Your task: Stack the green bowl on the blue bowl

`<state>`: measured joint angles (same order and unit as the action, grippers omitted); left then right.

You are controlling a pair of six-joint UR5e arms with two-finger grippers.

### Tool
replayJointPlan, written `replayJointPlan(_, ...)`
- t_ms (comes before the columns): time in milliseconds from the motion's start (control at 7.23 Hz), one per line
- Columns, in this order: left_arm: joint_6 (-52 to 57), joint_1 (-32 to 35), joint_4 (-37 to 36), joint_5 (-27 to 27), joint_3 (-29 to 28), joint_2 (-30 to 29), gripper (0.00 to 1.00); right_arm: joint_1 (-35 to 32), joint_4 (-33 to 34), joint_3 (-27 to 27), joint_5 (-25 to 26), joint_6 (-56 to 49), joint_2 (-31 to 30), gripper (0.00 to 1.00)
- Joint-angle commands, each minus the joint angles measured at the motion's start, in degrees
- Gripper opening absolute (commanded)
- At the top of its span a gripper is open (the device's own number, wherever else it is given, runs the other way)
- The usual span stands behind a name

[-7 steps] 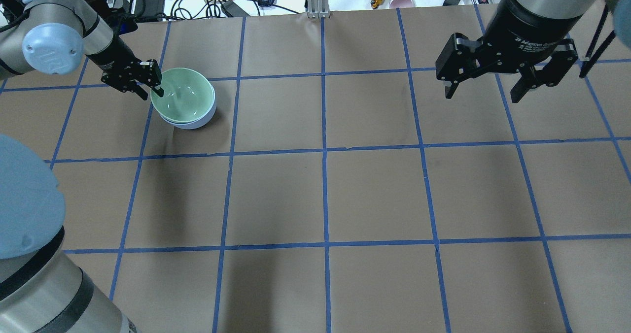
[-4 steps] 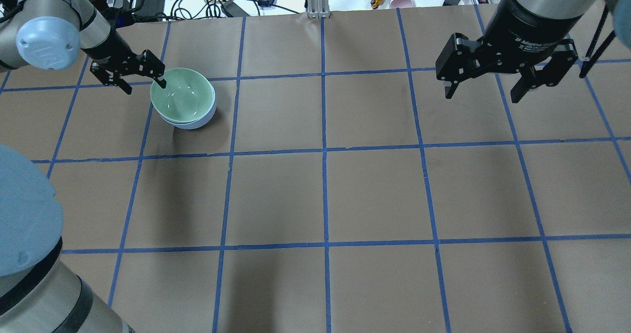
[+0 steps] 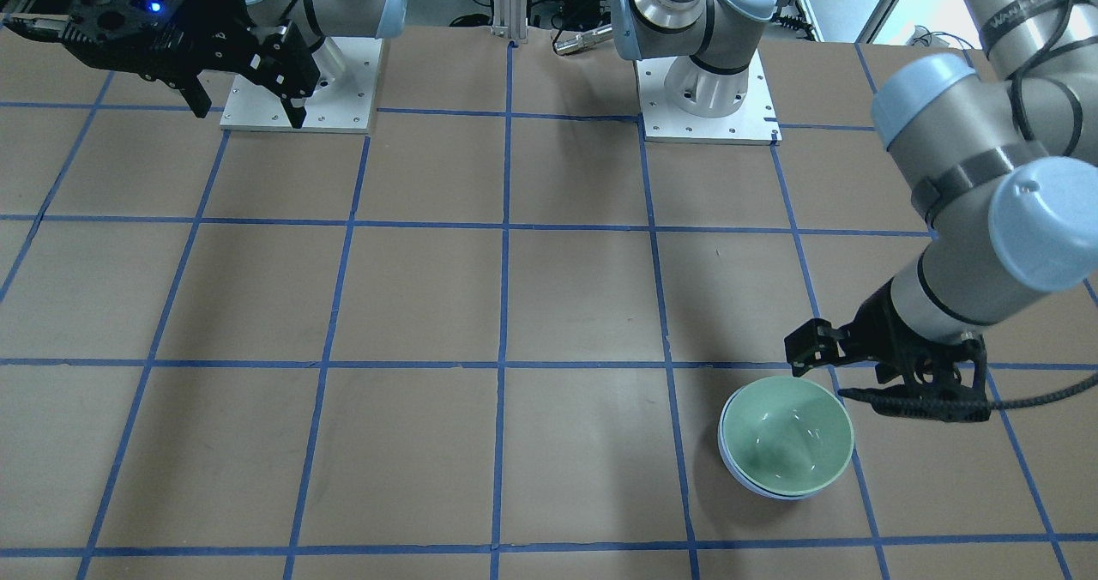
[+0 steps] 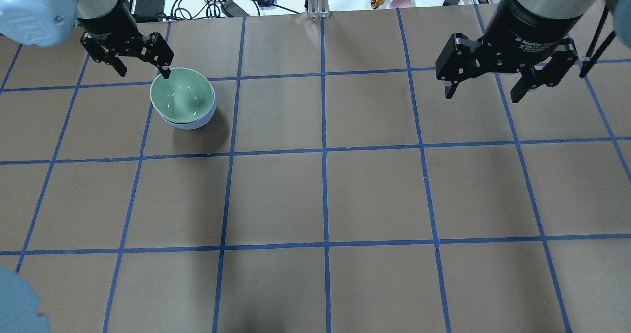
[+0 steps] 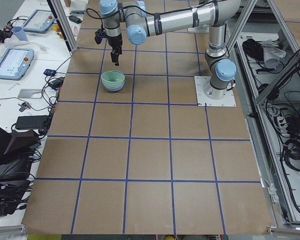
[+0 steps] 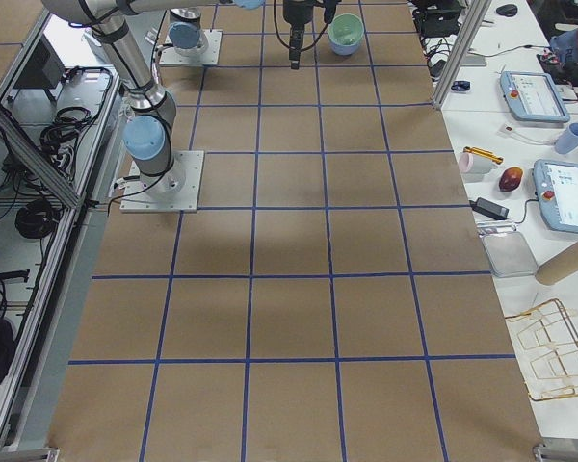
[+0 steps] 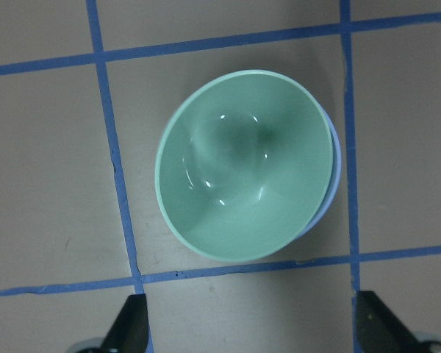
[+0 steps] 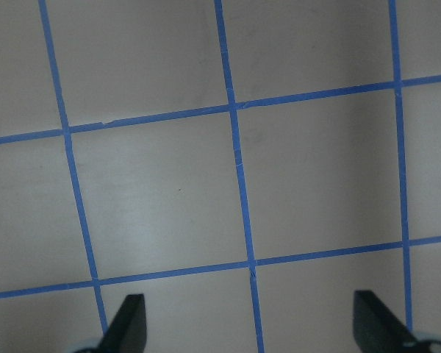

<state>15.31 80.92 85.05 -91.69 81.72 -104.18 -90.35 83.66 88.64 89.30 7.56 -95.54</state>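
The left gripper is found spread wide and empty, raised above the tabletop. In the left side view a clear gap is seen under its fingertips. The green bowl is located just below and ahead of this gripper, outside the span of the fingers, and is seated upright inside the blue bowl. Of the blue bowl only a thin crescent of rim is seen, on the side away from the gripper, so the nesting is judged slightly off-centre but stable. The right gripper is held wide and empty, well apart from both bowls, with only bare gridded tabletop beneath it. The stacking itself is judged complete. As far as can be seen, only the removal of the left arm from over the stack is left.
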Motion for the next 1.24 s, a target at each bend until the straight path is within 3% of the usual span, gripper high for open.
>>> replayJointPlan(0,0.0,0.3,7.8,1.3,0.0,7.8,1.00,0.0,0.0,0.0,0.0,0.0,0.0,1.00)
replayJointPlan(277,-0.8,4.9,8.7,0.9,1.4,10.9,1.00,0.0,-0.1,0.0,0.0,0.0,0.0,1.00)
replayJointPlan(553,-8.9,9.9,8.6,0.9,2.6,11.3,1.00,0.0,0.0,0.0,0.0,0.0,0.0,1.00)
replayJointPlan(968,-9.2,13.1,9.1,1.0,3.1,13.8,1.00,0.0,0.0,0.0,0.0,0.0,0.0,1.00)
replayJointPlan(1106,-4.8,13.8,9.1,1.1,3.5,14.4,1.00,0.0,0.0,0.0,0.0,0.0,0.0,1.00)
